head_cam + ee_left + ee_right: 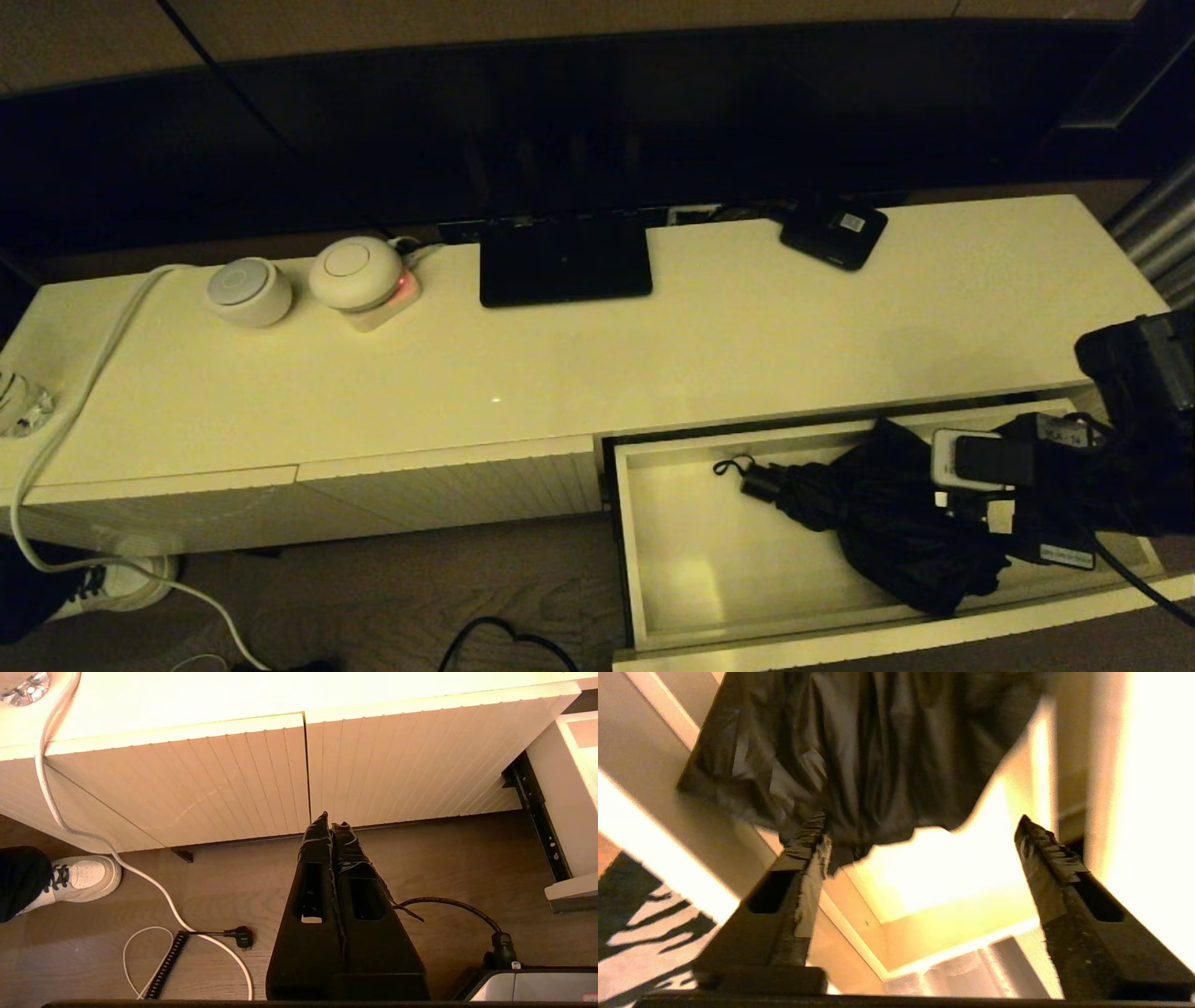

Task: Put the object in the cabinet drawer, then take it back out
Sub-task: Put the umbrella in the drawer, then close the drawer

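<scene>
A long, low cream-white cabinet (653, 345) spans the head view from left edge to right, its glossy top filling the middle band of the frame. At the lower right the wide, shallow cream-white cabinet drawer (672, 523) stands pulled out, its pale floor bare on the left half. Inside it, toward the right, lies the black compact folding umbrella (887, 513) with loose bunchy fabric, its short handle and thin wrist loop pointing toward the frame's centre. The right gripper (994, 490) sits over the umbrella's right end at the right edge of the frame; in the right wrist view its two black fingers (803, 868) are spread wide apart, one just at the fabric's hem, clamping nothing. The left gripper (331, 821), seen only in the left wrist view, hangs low before the closed ribbed cream fronts (210, 779), its fingers pressed together on nothing. At upper centre of the head view a flat black rectangular stand (564, 261) rests on the cabinet top, with a small flat black box with a white label (834, 231) to its right and two round white devices (303, 278) toward the left.
</scene>
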Motion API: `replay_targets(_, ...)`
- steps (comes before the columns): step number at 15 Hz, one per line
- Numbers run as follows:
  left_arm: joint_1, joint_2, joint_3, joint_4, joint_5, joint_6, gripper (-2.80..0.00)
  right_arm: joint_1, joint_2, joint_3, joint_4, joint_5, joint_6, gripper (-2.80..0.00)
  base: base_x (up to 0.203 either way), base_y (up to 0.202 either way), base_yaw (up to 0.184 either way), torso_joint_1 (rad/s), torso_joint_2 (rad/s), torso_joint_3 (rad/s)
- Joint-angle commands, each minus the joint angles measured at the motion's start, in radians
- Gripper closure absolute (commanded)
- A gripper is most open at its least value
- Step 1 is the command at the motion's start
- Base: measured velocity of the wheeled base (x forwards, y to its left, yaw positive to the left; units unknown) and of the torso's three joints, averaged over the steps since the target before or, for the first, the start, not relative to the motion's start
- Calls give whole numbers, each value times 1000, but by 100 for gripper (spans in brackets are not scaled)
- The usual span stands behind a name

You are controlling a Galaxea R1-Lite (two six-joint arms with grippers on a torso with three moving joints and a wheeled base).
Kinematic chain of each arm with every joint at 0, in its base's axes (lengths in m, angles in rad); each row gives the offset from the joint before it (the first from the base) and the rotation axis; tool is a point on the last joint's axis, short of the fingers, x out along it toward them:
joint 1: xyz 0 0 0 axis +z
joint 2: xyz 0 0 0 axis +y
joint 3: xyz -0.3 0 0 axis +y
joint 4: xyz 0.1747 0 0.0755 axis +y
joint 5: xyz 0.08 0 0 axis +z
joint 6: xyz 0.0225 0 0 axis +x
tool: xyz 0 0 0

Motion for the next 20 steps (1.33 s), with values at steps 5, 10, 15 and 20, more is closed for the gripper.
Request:
replay_targets(5, 0, 0, 3, 0, 1, 0, 0, 100, -339, -35, 338, 19, -4, 0, 0, 0, 0, 0, 0, 0)
replay_targets(10, 0, 0, 3, 0, 1, 0, 0, 186, -415, 83, 501, 45, 14, 0, 0, 0, 0, 0, 0, 0)
replay_targets(15, 0, 0, 3, 0, 1, 0, 0, 206, -317, 218, 478, 139, 10, 0, 0, 0, 0, 0, 0, 0)
replay_targets(20, 0, 0, 3, 0, 1, 0, 0, 206, -168, 337, 285, 146, 12, 0, 0, 0, 0, 0, 0, 0)
